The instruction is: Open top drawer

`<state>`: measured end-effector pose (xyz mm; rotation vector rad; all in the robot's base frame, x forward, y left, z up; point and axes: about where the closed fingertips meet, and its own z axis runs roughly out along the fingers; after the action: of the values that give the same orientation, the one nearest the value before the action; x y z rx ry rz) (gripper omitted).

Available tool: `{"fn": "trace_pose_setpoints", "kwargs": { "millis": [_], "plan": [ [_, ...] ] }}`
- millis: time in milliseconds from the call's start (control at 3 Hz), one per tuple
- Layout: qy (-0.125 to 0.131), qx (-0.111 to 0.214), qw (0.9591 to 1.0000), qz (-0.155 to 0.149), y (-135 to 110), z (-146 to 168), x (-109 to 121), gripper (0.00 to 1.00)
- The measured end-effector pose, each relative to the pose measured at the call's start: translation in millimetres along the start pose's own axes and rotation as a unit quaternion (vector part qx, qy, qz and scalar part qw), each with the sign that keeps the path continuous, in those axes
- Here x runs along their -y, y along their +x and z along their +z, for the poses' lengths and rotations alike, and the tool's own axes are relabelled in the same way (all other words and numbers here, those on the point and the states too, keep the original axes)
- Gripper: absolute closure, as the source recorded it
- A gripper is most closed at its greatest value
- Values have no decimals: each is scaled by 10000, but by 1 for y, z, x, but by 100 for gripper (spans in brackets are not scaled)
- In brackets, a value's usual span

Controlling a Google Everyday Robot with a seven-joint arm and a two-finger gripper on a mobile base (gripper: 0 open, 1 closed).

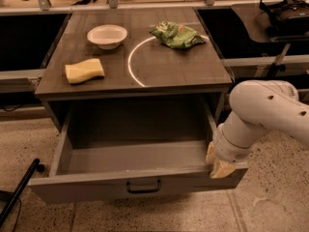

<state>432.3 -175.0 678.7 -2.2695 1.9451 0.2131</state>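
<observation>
The top drawer [135, 156] of the grey wood-grain cabinet stands pulled far out, and its deep box shows empty. Its front panel [87, 190] carries a small black bar handle [144, 186] at the centre. My gripper [216, 161], on the white arm [263, 112], is at the right end of the drawer's front, against its top edge and well right of the handle. The lower drawer is out of view.
On the cabinet top [169, 66] lie a white bowl [107, 35], a yellow sponge [84, 70] and a green chip bag [176, 34]. A black pole [19, 190] leans at the lower left. A side table with a black headset [286, 11] stands at the right.
</observation>
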Motion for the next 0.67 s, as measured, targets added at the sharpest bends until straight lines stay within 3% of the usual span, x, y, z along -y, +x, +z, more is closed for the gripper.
{"fn": "trace_pose_setpoints", "kwargs": {
  "millis": [333, 667],
  "plan": [
    [77, -60, 9999, -31, -1, -7, 1, 98],
    [125, -84, 9999, -41, -1, -11, 1, 75]
  ]
}}
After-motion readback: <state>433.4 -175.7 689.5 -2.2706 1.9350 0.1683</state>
